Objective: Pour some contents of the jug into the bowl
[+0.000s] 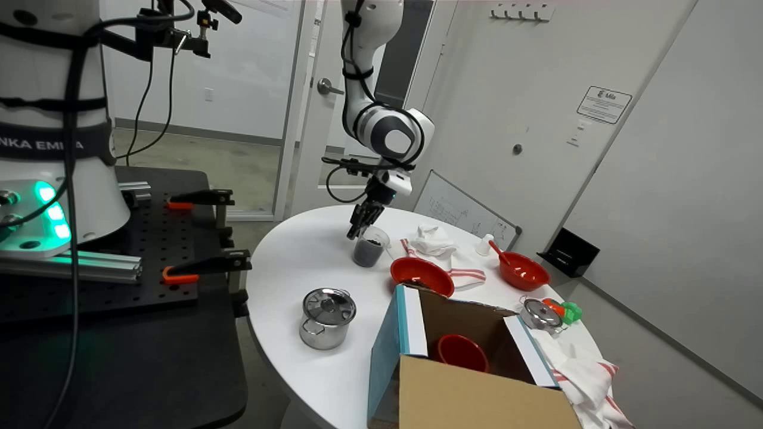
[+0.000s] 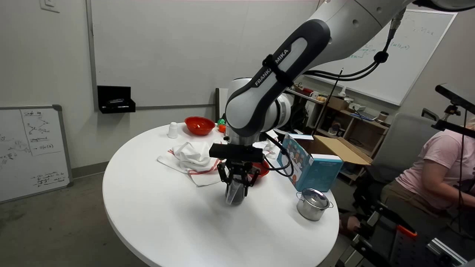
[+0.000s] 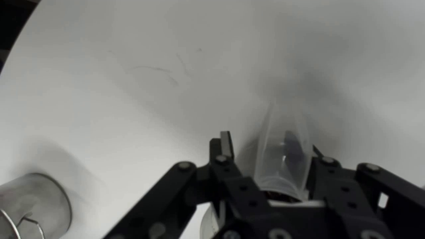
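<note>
The jug (image 1: 368, 251) is a clear plastic vessel with dark contents, upright on the white table. In an exterior view the jug (image 2: 235, 193) is partly hidden behind my fingers. In the wrist view the jug's clear handle (image 3: 282, 162) stands between my two fingers. My gripper (image 3: 271, 146) is open around the handle, with a gap on the left finger's side and the right finger close to it. The gripper also shows in both exterior views (image 1: 359, 223) (image 2: 237, 181). The red bowl (image 1: 424, 271) stands beside the jug with something dark inside; it is partly hidden in an exterior view (image 2: 262, 170).
A lidded silver pot (image 1: 326, 325) stands near the table edge. An open cardboard box (image 1: 477, 393) stands close to the red bowl. A white towel (image 1: 434, 241) lies behind the jug. Another red bowl (image 1: 524, 273) with a red spoon and a white bottle (image 2: 173, 130) stand farther off.
</note>
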Controlling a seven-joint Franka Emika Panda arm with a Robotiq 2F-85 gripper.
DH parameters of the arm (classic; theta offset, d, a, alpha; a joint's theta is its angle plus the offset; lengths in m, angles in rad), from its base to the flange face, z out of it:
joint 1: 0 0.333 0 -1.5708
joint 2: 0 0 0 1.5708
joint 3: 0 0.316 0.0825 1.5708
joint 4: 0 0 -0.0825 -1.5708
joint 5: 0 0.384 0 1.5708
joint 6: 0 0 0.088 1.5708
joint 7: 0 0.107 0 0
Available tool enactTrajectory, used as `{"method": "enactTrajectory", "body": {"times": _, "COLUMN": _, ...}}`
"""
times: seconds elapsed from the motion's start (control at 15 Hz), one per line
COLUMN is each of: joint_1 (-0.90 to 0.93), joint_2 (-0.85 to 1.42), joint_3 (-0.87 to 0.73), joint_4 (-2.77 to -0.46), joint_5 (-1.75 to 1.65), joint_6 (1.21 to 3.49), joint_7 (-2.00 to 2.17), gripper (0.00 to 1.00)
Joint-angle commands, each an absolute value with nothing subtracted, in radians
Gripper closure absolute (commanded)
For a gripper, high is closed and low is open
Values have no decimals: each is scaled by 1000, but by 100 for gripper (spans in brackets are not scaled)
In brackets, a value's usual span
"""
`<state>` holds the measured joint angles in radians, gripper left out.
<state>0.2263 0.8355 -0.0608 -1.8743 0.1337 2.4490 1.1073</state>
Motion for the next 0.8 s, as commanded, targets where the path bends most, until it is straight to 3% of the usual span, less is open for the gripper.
{"method": "enactTrajectory", "body": {"times": 0.0, "joint_1": 232, "joint_2": 807, "joint_3": -65, "joint_4": -1893, "joint_5": 124, "joint_6": 2431, "joint_7": 1102, "gripper": 23}}
{"method": "enactTrajectory", "body": {"times": 0.2, "joint_1": 227, "joint_2": 796, "joint_3": -57, "joint_4": -1895, "joint_5": 132, "joint_6": 2426, "joint_7": 1100, "gripper": 2}}
{"method": "enactTrajectory", "body": {"times": 0.73, "joint_1": 220, "joint_2": 765, "joint_3": -33, "joint_4": -1876, "joint_5": 160, "joint_6": 2386, "joint_7": 1117, "gripper": 0}}
